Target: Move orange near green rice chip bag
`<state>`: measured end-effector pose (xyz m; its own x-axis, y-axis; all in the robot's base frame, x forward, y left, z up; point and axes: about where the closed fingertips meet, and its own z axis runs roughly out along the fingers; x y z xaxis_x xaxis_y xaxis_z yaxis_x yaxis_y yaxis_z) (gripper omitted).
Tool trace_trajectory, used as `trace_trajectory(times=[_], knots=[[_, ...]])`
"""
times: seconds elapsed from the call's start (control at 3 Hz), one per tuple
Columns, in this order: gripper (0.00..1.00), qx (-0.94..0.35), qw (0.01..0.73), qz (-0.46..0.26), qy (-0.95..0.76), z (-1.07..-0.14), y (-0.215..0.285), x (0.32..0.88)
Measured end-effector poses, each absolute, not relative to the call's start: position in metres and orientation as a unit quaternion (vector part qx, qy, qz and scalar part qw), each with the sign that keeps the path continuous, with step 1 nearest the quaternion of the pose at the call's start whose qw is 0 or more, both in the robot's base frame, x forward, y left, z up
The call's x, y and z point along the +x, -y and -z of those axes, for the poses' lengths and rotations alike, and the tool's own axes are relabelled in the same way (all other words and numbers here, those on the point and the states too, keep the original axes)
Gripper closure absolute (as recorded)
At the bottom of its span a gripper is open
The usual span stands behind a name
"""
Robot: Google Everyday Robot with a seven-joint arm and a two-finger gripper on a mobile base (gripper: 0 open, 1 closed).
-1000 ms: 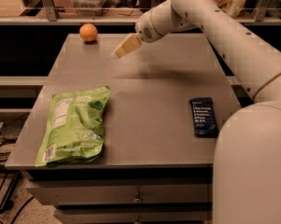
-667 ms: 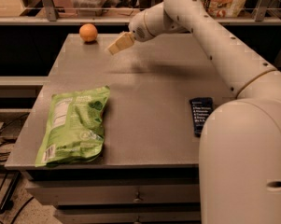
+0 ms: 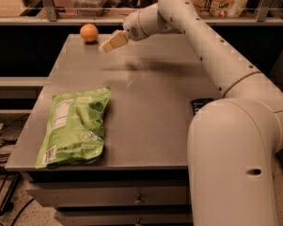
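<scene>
Nearest me, the large flat lime-green crinkly chip bag (image 3: 75, 126) lies on the front left of the grey metal table (image 3: 150, 102). A dark wrapped bar (image 3: 200, 105) peeks from behind the white arm (image 3: 216, 55) at the right. Farther back, the tan gripper (image 3: 113, 41) hangs above the far side; I cannot tell whether it is spread or clamped. Just left of it, apart, the small round orange (image 3: 89, 32) sits at the far left corner, well away from the bag.

matt grey speckled table (image 3: 150, 102), crinkly glossy green rice chip bag (image 3: 75, 126), matt orange (image 3: 89, 32), smooth pale hand (image 3: 104, 47) beside it
</scene>
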<state>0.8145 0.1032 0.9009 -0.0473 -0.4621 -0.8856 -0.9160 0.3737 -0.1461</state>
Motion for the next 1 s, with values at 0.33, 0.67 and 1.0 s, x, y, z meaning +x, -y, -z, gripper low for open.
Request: trace_trajectory(times=[0.33, 0.67, 1.0], knots=[[0.0, -0.498, 0.48, -0.249, -0.677, -0.9, -0.12, 0.819], [0.0, -0.49, 0.492, -0.242, -0.678, -0.9, -0.137, 0.825], [0.0, -0.482, 0.5, -0.225, -0.683, -0.899, -0.148, 0.83]])
